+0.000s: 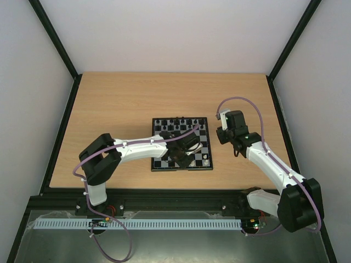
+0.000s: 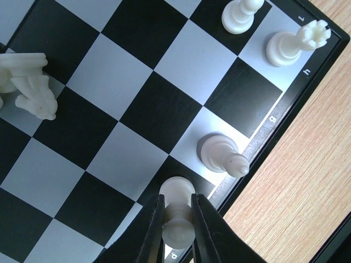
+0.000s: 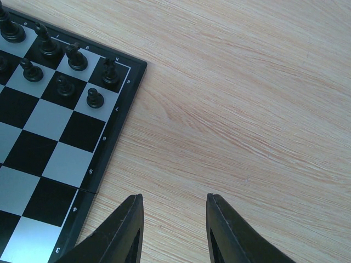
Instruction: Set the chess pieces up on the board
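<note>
The board point(image 1: 200, 134) lies mid-table, and my left gripper point(image 1: 184, 150) hovers low over its near part. In the left wrist view the left gripper point(image 2: 178, 222) is shut on a cream-white chess piece point(image 2: 177, 192), whose base is at a dark edge square; whether it touches, I cannot tell. On the same edge row stand a white piece point(image 2: 219, 153) and a white rook point(image 2: 296, 44). A white knight point(image 2: 33, 87) lies tipped at the left. Black chess pieces point(image 3: 77, 57) fill the far rows. My right gripper point(image 3: 174, 205) is open over bare wood beside the board point(image 3: 118, 126).
Bare wooden tabletop point(image 1: 120, 104) surrounds the board. Black frame rails point(image 1: 63, 126) run along the table's sides and near edge. The right arm point(image 1: 269, 161) reaches in from the right, its gripper point(image 1: 224, 136) just off the board's right edge.
</note>
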Robot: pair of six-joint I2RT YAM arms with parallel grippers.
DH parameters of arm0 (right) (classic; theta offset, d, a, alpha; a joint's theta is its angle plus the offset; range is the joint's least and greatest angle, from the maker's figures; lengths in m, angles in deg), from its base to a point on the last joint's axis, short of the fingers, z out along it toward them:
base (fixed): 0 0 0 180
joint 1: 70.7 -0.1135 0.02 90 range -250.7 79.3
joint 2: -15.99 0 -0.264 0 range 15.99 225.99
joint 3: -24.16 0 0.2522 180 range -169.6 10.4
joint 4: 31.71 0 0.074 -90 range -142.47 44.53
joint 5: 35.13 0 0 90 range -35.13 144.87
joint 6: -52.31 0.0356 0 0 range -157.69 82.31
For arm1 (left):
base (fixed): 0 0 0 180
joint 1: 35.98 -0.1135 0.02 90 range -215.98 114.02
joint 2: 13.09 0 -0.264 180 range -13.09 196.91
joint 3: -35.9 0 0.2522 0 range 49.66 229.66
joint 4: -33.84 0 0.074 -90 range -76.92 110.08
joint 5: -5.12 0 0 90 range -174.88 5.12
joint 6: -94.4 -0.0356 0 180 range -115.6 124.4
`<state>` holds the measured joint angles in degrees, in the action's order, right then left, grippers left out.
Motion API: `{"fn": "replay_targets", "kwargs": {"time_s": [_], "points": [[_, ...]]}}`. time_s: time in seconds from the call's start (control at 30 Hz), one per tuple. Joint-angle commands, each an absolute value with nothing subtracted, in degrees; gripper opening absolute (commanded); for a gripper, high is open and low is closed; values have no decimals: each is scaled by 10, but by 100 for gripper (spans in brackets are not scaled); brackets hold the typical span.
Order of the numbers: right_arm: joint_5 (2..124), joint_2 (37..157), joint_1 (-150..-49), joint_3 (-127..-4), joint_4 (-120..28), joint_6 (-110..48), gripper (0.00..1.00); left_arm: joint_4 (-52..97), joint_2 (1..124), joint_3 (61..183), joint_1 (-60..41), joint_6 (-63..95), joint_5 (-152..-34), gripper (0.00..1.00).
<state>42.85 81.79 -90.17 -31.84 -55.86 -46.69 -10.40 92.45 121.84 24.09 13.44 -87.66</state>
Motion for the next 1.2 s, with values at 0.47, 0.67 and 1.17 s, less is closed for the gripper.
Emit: {"fn": "replay_targets", "kwargs": {"time_s": [0.47,0.67,1.17], "points": [[432,823,-900,-314,-568,-468,34,-122,918,1226,250,138,-890,11],[433,823,-900,-314,-568,-469,34,-128,919,1224,251,138,-888,11],[434,823,-900,-314,-568,-469,34,-151,887,1192,253,143,-846,10]]}}
